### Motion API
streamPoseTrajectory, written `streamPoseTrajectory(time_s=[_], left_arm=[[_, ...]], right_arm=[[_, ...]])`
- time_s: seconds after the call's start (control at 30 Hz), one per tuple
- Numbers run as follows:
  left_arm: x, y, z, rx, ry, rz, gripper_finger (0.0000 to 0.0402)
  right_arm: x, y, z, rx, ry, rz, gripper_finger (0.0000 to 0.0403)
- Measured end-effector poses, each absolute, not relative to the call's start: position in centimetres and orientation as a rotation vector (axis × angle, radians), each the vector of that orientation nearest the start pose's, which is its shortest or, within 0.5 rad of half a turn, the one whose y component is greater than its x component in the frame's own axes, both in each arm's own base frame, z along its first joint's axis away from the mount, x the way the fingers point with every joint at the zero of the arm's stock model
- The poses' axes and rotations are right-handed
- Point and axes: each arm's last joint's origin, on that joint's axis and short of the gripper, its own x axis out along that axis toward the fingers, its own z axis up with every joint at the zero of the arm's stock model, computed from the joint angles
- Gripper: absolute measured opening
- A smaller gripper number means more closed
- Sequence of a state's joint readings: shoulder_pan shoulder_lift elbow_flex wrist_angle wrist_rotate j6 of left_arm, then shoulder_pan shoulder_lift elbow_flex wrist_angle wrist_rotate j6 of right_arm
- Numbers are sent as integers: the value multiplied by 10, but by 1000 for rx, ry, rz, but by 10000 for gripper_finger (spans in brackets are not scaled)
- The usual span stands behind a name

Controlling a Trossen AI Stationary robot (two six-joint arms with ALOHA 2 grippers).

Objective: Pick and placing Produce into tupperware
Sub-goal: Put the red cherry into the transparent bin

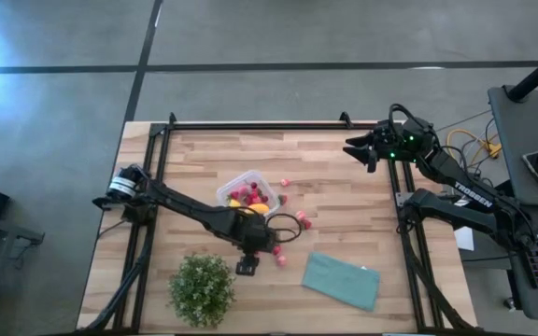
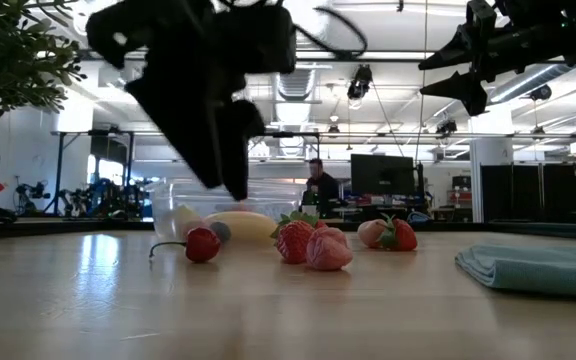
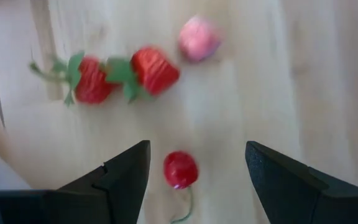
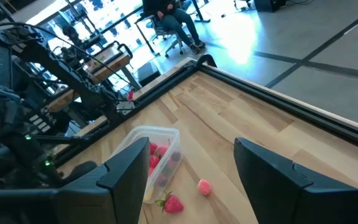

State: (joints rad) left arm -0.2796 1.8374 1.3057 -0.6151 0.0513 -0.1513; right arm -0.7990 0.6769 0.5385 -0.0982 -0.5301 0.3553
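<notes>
The clear tupperware (image 1: 247, 190) stands mid-table with red fruits and a yellow banana (image 2: 238, 225) inside. Loose strawberries (image 1: 304, 220) and a pink fruit (image 3: 199, 38) lie on the wood to its right and near side. My left gripper (image 3: 197, 146) is open and points steeply down; it hovers above a small red stemmed fruit (image 3: 180, 169) that lies on the table between its fingers, untouched. In the low view its fingers (image 2: 230, 170) hang clear above that fruit (image 2: 202, 243). My right gripper (image 1: 355, 149) waits open, raised at the far right.
A green potted plant (image 1: 201, 287) stands near the front edge, left of my left gripper. A folded teal cloth (image 1: 342, 278) lies at the front right. Black frame rails (image 1: 250, 124) run along the far edge and both sides. Two strawberries (image 3: 123, 74) lie just beyond the left gripper.
</notes>
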Motion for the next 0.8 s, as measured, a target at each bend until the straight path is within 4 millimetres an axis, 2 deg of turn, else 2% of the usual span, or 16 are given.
streamPoseTrajectory(time_s=[0.1, 0.27, 0.47, 0.6, 0.7, 0.8], left_arm=[[358, -114, 199, 24, 1136, -238, 248], [353, -116, 173, 87, 1277, -233, 248], [359, -113, 181, 161, 1228, -92, 248], [359, -110, 187, 165, 1216, -73, 248], [348, -106, 191, 168, 1307, -45, 248], [330, -92, 199, 64, 1454, 110, 248]], right_arm=[[119, -101, 273, 498, 138, -299, 226], [119, -101, 273, 499, 138, -299, 226], [119, -101, 273, 499, 139, -299, 226], [119, -101, 273, 499, 139, -299, 226], [119, -101, 273, 499, 139, -299, 226], [119, -101, 273, 499, 139, -299, 226]])
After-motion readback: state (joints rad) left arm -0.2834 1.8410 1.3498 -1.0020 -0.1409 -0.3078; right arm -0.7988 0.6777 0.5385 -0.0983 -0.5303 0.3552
